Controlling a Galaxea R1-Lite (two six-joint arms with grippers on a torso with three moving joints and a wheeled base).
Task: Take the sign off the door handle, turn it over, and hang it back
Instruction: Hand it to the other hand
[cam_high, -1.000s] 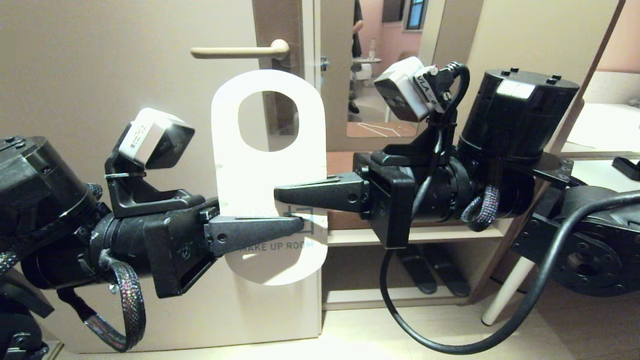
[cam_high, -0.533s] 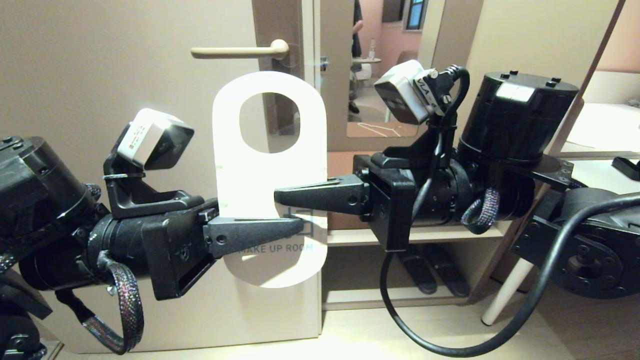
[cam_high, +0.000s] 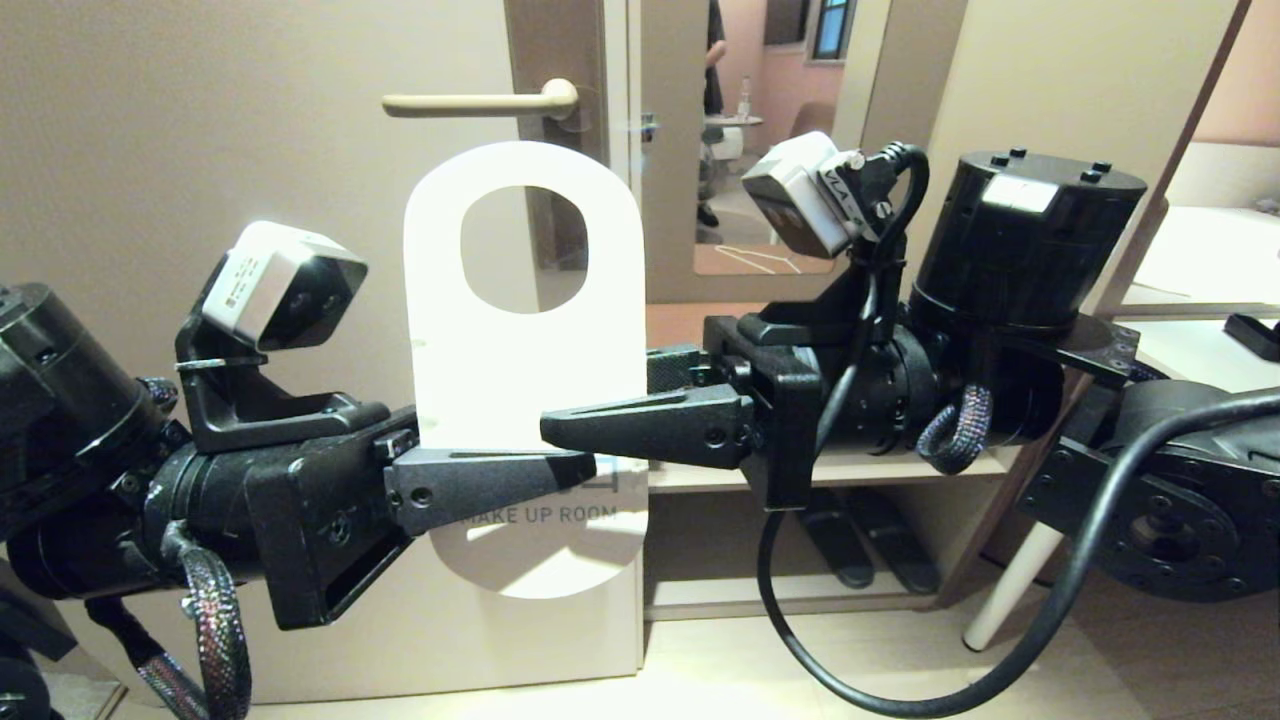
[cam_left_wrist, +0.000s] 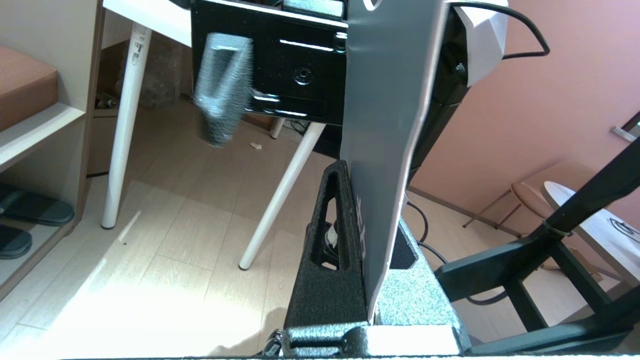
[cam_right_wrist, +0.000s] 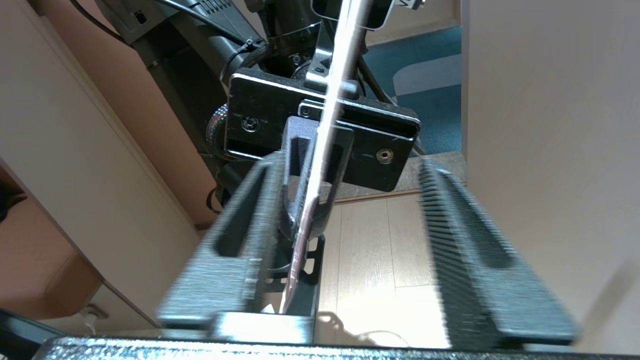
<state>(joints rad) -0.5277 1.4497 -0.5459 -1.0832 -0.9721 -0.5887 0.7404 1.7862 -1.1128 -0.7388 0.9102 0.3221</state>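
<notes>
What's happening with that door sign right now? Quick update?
Left gripper clamped on sign. Right gripper open around its edge. Sign upright, white face showing, below door handle. Nothing blocking.

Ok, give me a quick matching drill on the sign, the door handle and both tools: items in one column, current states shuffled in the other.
Items:
1. sign
2. door handle
3. left tool
4. right tool

States:
A. bare, nothing hanging on it
B. jaws spread apart, either side of the card
C. upright, white face towards the head camera
D. clamped on the card's lower part

Pairs: 1-C, 2-A, 3-D, 4-B
</notes>
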